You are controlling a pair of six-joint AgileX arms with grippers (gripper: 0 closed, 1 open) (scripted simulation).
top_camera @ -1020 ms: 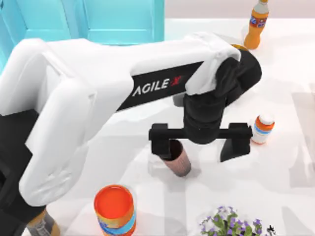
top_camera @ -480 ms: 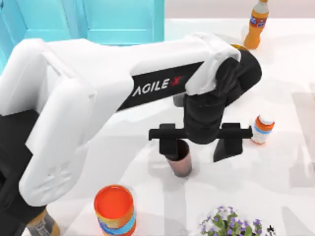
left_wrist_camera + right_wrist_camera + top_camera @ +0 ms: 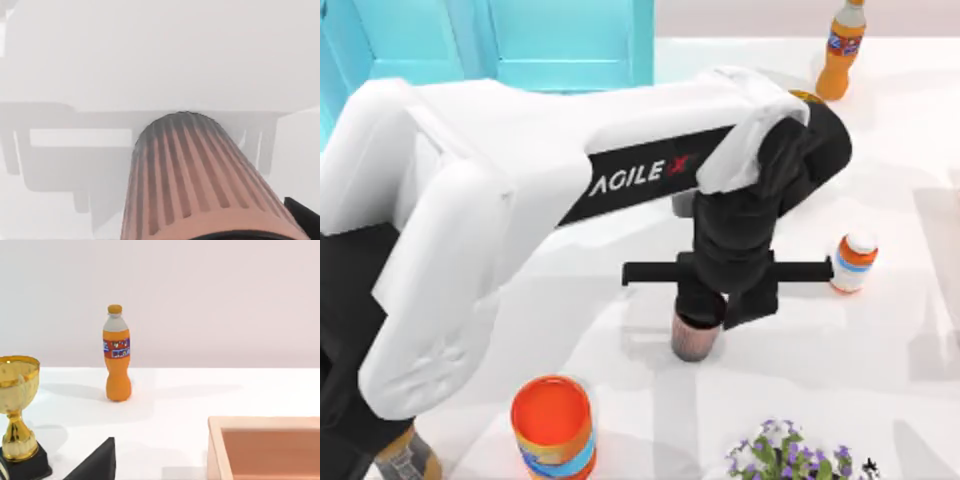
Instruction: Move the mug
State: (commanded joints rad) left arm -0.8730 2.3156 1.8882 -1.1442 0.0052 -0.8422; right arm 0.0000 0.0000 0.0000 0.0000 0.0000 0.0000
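Observation:
The mug [image 3: 694, 340] is a small reddish-brown ribbed tumbler with a dark inside, standing on the white table a little right of centre. My left gripper [image 3: 722, 305] hangs straight above it, shut on the mug at its rim, one finger at the mug's mouth and the other just right of it. Up close in the left wrist view, the mug's ribbed wall [image 3: 195, 180] shows with a black fingertip [image 3: 302, 212] at its edge. My right arm stays parked, its wrist view looking across the far part of the table.
An orange cup [image 3: 553, 425] with a blue band stands front left, and purple flowers [image 3: 785, 455] front right. A small white-capped bottle [image 3: 853, 262] stands right of the mug. At the back are an orange bottle [image 3: 841, 48] [image 3: 117, 355] and a gold trophy [image 3: 15, 410], and at the right edge a wooden tray [image 3: 265, 445].
The left gripper's fingers have closed from wide apart onto the mug. The mug has shifted slightly right and toward the front.

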